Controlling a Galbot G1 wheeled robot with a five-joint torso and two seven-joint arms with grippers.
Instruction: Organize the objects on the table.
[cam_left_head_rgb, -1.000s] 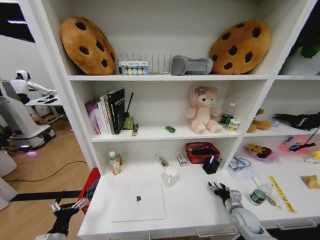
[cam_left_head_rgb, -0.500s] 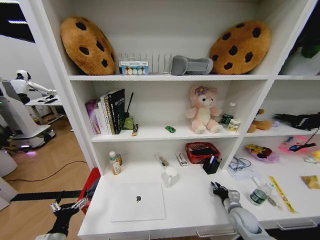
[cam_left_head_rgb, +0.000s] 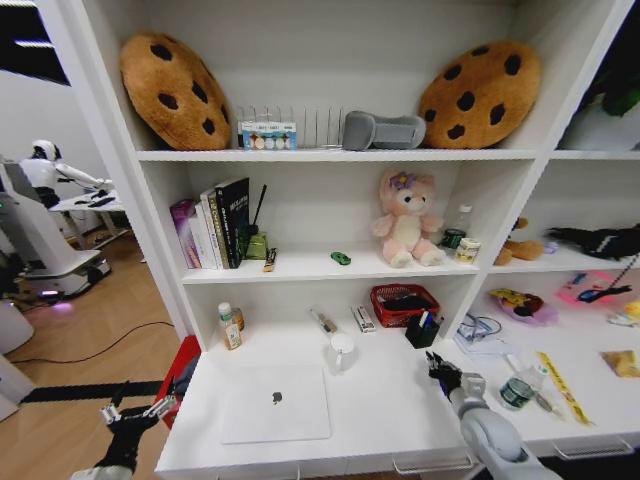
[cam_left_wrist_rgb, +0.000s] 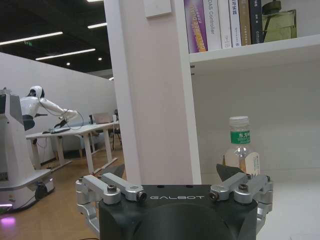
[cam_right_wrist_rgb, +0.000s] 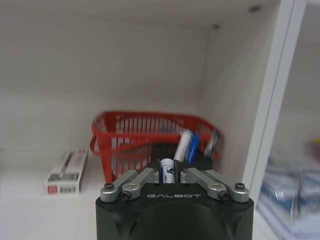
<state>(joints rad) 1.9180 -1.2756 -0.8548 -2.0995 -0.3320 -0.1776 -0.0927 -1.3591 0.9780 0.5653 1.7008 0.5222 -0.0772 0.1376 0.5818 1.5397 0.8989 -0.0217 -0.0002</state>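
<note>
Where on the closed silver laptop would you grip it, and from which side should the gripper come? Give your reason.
Probably the laptop's front edge, approached from the robot's side of the table. It lies flat and closed, too wide for a top-down pinch, and that edge sits nearest the desk's front lip, so a finger might slip under there.

Table (cam_left_head_rgb: 390, 415): smooth white top, matt, laminate look. Drawer handle (cam_left_head_rgb: 432, 464): slim bright metal. Laptop (cam_left_head_rgb: 276, 403): silver metal lid, satin, dark logo. Right gripper (cam_right_wrist_rgb: 170, 176): matt black plastic body, bare machined aluminium links, steel screws. Left gripper (cam_left_wrist_rgb: 175, 192): same finish. Basket (cam_right_wrist_rgb: 145, 142): red plastic, open mesh, slight gloss. Bottle (cam_left_wrist_rgb: 240, 151): clear plastic, white ribbed cap, paper label. Cookie cushions (cam_left_head_rgb: 170, 90): brown plush cloth, fuzzy. Floor (cam_left_head_rgb: 80, 370): wood-look, low sheen.
</note>
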